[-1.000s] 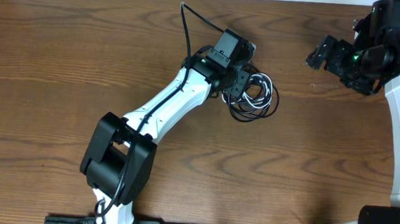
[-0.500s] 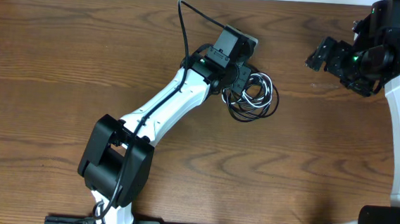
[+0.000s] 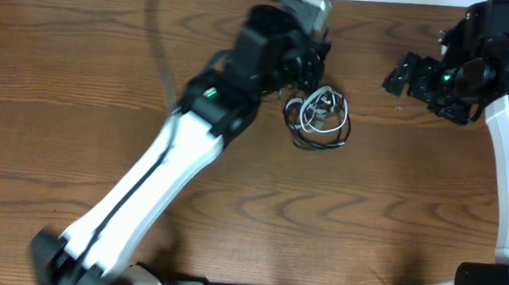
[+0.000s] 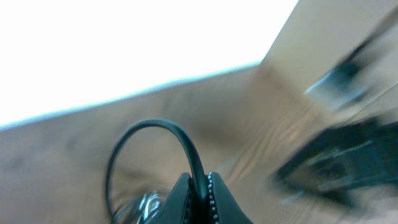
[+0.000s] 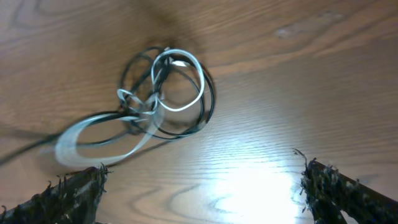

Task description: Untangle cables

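**Left gripper** (image 4: 200, 191), one. Its two fingers are pressed together on one black cord (image 4: 186, 146), which rises from between the tips and arches over to the left. The left wrist view is heavily blurred, so the cord's plug ends cannot be made out. From overhead, this gripper (image 3: 306, 72) sits at the far-left side of the tangle, raised well above it.

**Right gripper** (image 5: 202, 168), one. Its two fingers are spread wide apart with only bare wood between them. From overhead it (image 3: 406, 74) is well apart from the tangle, towards the table's far right corner.

**Cables** (image 3: 321, 118), one tangle.
- It lies on the table in the far half, right of centre, between the two grippers.
- White cord (image 5: 203, 82), one: it is looped through the middle of the heap, with a second, blurred loop trailing to the left in the right wrist view.
- Black cords (image 5: 208, 112), several: they overlap in rings around and under the white one. An exact count is not readable from the heap.

**Arm lead** (image 3: 165, 28), one. It is a thicker black lead arching above the left arm near the far edge, and it is blurred.

**Table** (image 3: 60, 102), one. Its top is dark wood grain, and it carries the tangle and both arms.
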Robot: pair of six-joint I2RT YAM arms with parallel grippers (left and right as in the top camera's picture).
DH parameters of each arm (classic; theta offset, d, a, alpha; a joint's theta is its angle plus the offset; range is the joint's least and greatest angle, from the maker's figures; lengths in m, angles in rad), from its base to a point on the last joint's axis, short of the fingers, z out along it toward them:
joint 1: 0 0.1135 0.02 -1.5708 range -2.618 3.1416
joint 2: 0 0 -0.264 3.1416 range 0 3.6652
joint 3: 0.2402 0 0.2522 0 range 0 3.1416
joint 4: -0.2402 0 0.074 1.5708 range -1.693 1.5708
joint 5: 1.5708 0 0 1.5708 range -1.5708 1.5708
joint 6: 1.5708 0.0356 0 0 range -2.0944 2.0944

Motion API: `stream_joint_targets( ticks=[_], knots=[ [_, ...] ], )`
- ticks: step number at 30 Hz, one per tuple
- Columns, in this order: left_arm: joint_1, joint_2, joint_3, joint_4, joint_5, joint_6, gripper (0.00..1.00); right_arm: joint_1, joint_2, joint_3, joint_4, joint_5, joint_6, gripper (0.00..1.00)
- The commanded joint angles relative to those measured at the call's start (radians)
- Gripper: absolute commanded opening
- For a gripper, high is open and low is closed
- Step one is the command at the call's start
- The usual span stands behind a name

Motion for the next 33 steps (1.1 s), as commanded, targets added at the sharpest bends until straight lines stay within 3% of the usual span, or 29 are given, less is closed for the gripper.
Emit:
stream_joint_targets(
  ticks=[1, 8, 15, 23, 27, 33],
  knots=[
    [0.004, -0.081, 0.021, 0.062, 0.039, -0.086, 0.07, 0.034, -0.018, 0.006, 0.011, -0.032, -0.020, 0.99],
    [0.004, -0.149, 0.021, 0.271, 0.128, -0.206, 0.08, 0.108, -0.018, 0.006, 0.100, -0.136, -0.008, 0.99],
    [0.005, -0.148, 0.021, 0.309, 0.121, -0.229, 0.07, 0.171, -0.018, 0.006, 0.207, -0.304, -0.008, 0.99],
    [0.005, -0.137, 0.021, 0.259, -0.068, -0.218, 0.07, 0.205, -0.021, 0.007, 0.174, -0.335, -0.058, 0.99],
    [0.005, -0.116, 0.021, 0.203, -0.180, -0.216, 0.08, 0.172, -0.035, 0.009, 0.211, -0.461, -0.059, 0.99],
    [0.005, -0.110, 0.021, 0.233, -0.181, -0.217, 0.07, 0.174, -0.045, 0.009, 0.224, -0.518, -0.061, 0.98]
  ],
)
